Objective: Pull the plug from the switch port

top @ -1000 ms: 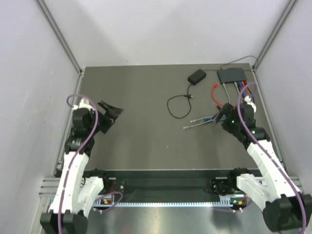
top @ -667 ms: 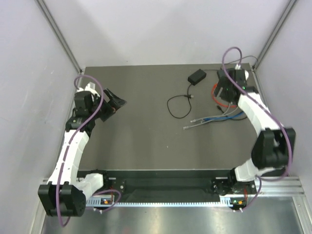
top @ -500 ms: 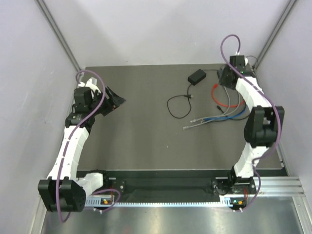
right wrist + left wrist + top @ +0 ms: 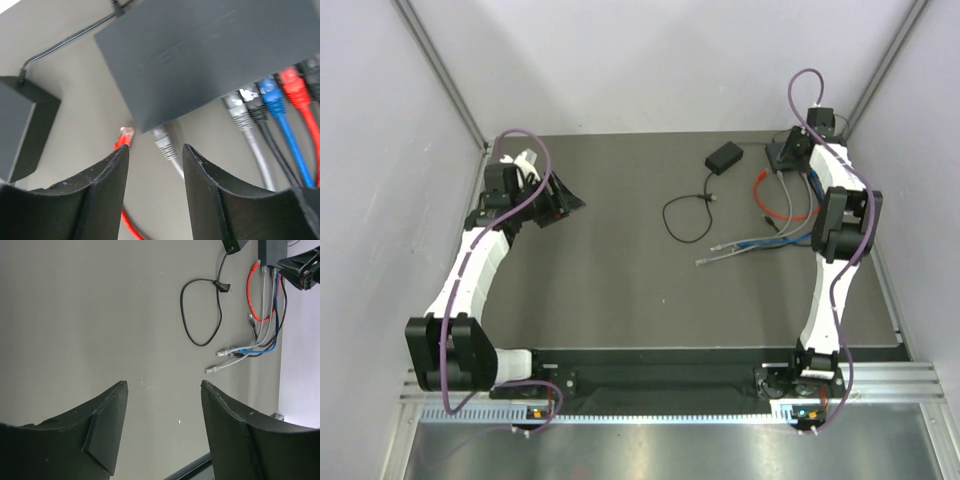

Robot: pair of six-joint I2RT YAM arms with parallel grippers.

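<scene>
Both reach farther out than before: the right gripper (image 4: pixel 790 152), parted and empty, now hovers over the switch (image 4: pixel 215 45); the left gripper (image 4: pixel 563 200) stands open, empty.

Left arm (image 4: pixel 470 275) reaches forward, elbow bent; left gripper (image 4: pixel 162 385) fingers apart, empty. Right arm (image 4: pixel 830 290) extends far forward; right gripper (image 4: pixel 152 150) fingers apart, empty.

The flat dark grey switch box (image 4: pixel 210 45) lies on the dark bench (image 4: pixel 620 270) at the upper right of the top view, with the right pincer (image 4: pixel 152 155) just above it. The small black adapter block (image 4: pixel 725 157) sits to its left, with the thin black cord (image 4: pixel 687 215) looped below. Thin network cables (image 4: pixel 780 225) run down from the switch's lower edge. The left pincer (image 4: pixel 163 385) hangs at upper left, well apart
</scene>
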